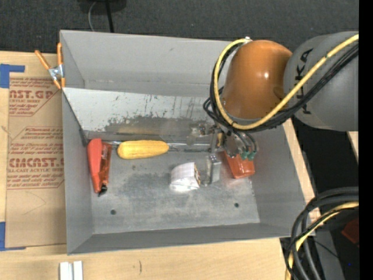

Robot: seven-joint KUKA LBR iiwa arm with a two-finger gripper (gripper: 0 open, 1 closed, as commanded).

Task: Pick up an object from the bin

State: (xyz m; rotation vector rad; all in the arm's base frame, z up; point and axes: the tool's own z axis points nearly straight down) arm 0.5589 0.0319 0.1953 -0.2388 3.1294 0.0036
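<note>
The arm is reaching in from the right, gripper pointing downward. Its fingers are standing slightly apart, empty, beside a crumpled white wad.

Black letters "KA" running down the grey robot arm at upper right, red print on the cardboard sheet at left, partly legible, "CAST" repeated, smaller "ALL-CAST ACRYLIC SHEET" beneath

the grey metal bin has a scuffed floor with four loose things on it. a red-orange tool lies along the left wall, with a yellow corn cob just beside it, toward the back wall. a white crumpled wad sits mid-floor. an orange-red block lies near the right wall.
</note>
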